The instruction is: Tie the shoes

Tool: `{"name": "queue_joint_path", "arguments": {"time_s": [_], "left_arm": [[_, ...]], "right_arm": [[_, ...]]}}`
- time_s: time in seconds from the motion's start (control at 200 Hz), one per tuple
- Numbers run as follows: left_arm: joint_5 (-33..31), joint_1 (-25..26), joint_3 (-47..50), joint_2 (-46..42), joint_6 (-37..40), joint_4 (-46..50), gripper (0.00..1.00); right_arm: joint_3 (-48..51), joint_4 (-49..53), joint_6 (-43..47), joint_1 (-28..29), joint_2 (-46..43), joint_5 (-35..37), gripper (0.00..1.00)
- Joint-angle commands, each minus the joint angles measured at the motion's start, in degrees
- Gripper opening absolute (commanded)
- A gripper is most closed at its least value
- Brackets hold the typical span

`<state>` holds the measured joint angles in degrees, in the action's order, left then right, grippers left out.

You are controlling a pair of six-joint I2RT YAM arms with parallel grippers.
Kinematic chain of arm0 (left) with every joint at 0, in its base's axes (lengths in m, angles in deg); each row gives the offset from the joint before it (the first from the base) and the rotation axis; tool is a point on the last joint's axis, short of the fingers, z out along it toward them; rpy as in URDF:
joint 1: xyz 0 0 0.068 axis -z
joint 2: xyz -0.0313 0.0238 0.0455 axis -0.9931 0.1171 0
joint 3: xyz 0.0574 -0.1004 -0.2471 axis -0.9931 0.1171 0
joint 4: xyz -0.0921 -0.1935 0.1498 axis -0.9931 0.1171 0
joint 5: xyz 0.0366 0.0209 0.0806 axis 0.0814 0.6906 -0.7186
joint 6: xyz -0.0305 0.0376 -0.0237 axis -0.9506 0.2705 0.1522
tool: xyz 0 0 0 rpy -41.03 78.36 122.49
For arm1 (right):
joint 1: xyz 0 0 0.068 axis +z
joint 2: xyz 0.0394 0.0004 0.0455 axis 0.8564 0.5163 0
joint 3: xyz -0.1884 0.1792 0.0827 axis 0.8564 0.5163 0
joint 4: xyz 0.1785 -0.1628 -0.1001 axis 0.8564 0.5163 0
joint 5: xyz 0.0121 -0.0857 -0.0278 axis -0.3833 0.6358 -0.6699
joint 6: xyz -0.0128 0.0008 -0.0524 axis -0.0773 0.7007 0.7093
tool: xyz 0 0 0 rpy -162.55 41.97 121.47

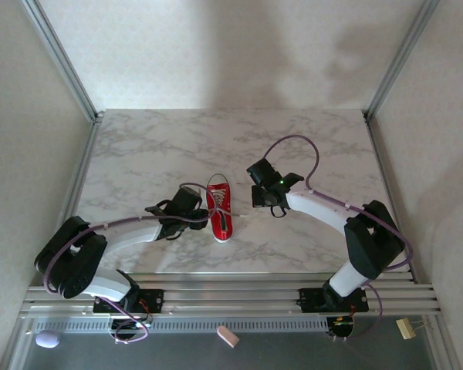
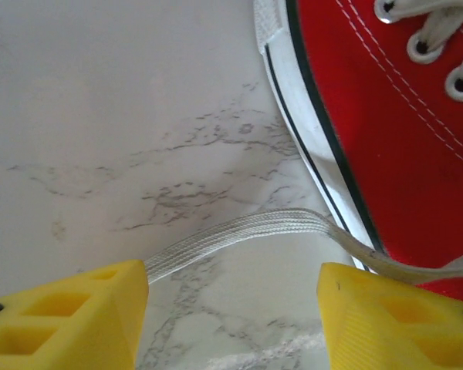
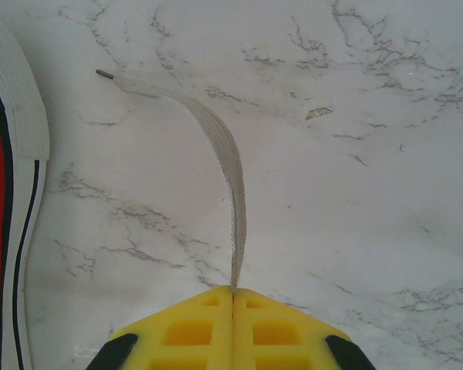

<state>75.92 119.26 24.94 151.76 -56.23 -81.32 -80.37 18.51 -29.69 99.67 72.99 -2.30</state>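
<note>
- Your left claw [image 2: 231, 312] is hanging released just above the marble surface [image 2: 100, 123]. Its two yellow fingers [image 2: 69, 320] are standing well apart and are gripping nothing.
- A flat white lace strand [image 2: 239, 231] is lying on the surface just ahead of this claw and is crossing the gap between the fingers. On the left it is disappearing behind the left finger, and on the right it is running to the shoe. I cannot tell if it is touching a finger.
- The red shoe [image 2: 401, 131] is sitting ahead and to the right of the left claw, very near its right finger. You are seeing its white sole with a dark stripe, and the laced eyelets [image 2: 426, 46] further ahead.
- Your right claw [image 3: 233, 304] is clenched. Its two yellow fingers are pressing together and are pinching the second lace strand [image 3: 233, 177] between them.
- This second lace strand is running straight ahead from the right claw and then bending to the left. Its dark tip [image 3: 103, 73] is resting on the surface, a little apart from the shoe.
- The white sole of the shoe is showing to the left of the right claw, not touching it.
- From above, the shoe is lying on the surface between your two claws, with the left claw just beside it and the right claw a little further away.
</note>
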Motion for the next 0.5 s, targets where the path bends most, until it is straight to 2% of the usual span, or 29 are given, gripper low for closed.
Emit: {"name": "queue_joint_path", "arguments": {"time_s": [0.0,0.33,0.495], "left_arm": [[-0.11,0.49,-0.48,2.04,1.93,-1.38,0.59],[-4.14,0.75,-5.11,9.02,1.66,1.53,0.57],[-6.43,2.02,-7.01,8.57,2.02,4.04,0.53]], "right_arm": [[0.15,-0.23,-0.14,-0.41,0.17,-0.48,0.0],[0.15,-0.03,0.2,-0.41,-0.19,-0.74,0.0],[0.63,-0.56,-0.08,-0.41,-0.45,-1.09,0.0]]}}
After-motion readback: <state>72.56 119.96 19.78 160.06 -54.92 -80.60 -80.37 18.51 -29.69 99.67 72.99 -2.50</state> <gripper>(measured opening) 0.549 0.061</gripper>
